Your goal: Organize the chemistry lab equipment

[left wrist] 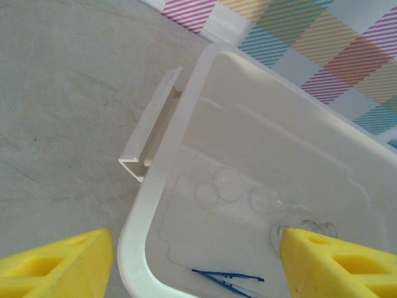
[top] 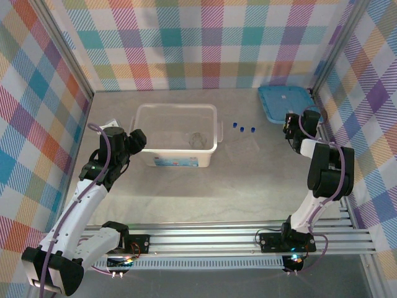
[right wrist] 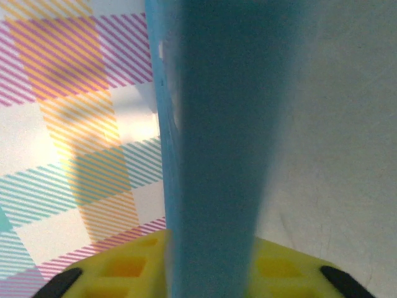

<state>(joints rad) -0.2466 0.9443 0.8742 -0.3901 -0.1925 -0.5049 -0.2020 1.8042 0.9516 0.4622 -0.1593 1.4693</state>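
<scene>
The clear glass flask [left wrist: 229,184] and a small glass beaker [left wrist: 302,218] lie inside the translucent box [top: 149,118], faint against its floor. Dark blue tweezers [left wrist: 231,279] rest in the box's near corner. Three blue-capped tubes [top: 244,129] lie on the table right of the box. My left gripper [left wrist: 195,241] is open, both fingers high above the table; it hovers at the box's left end [top: 137,139]. My right gripper [top: 291,123] is shut on the near edge of the flat blue lid [right wrist: 211,124].
The blue lid [top: 284,101] lies at the back right against the checked wall. The box has a handle lip [left wrist: 151,127] on its left end. Bare grey table [top: 248,180] stretches in front of the box and tubes.
</scene>
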